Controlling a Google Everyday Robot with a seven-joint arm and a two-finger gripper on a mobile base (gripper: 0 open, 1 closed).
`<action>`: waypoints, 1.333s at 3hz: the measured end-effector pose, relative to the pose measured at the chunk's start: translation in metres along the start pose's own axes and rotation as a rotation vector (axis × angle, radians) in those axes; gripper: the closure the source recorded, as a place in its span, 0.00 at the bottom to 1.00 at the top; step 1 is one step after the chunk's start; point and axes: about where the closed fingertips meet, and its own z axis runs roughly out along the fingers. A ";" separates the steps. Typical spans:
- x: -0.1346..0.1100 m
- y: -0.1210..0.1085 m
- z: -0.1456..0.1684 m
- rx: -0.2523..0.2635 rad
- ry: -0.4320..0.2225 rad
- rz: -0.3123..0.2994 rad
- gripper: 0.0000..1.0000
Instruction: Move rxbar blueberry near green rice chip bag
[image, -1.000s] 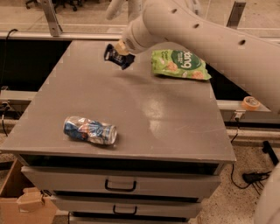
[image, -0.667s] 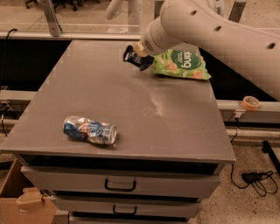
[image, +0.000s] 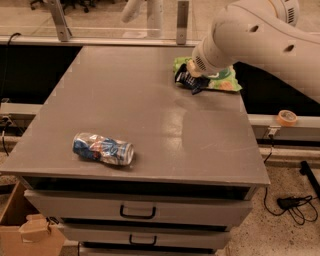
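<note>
My gripper (image: 192, 83) is at the table's far right, low over the top, right at the near left edge of the green rice chip bag (image: 226, 80). It is shut on the rxbar blueberry (image: 185, 78), a small dark navy wrapper with pale lettering that touches or nearly touches the bag. My white arm covers much of the bag; only its left corner and right part show.
A crushed blue-and-silver can (image: 103, 149) lies near the front left of the grey table (image: 150, 115). Drawers (image: 137, 212) are below the top. A tape roll (image: 287, 117) sits on a ledge to the right. A cardboard box (image: 25, 235) stands on the floor at the lower left.
My gripper has carried the rxbar blueberry to the right across the back of the table, up to the green bag. The can has not moved.
</note>
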 end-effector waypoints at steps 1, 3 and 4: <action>0.033 -0.016 -0.016 0.055 0.071 0.042 0.82; 0.060 -0.021 -0.013 0.067 0.127 0.096 0.35; 0.058 -0.020 -0.005 0.057 0.125 0.099 0.12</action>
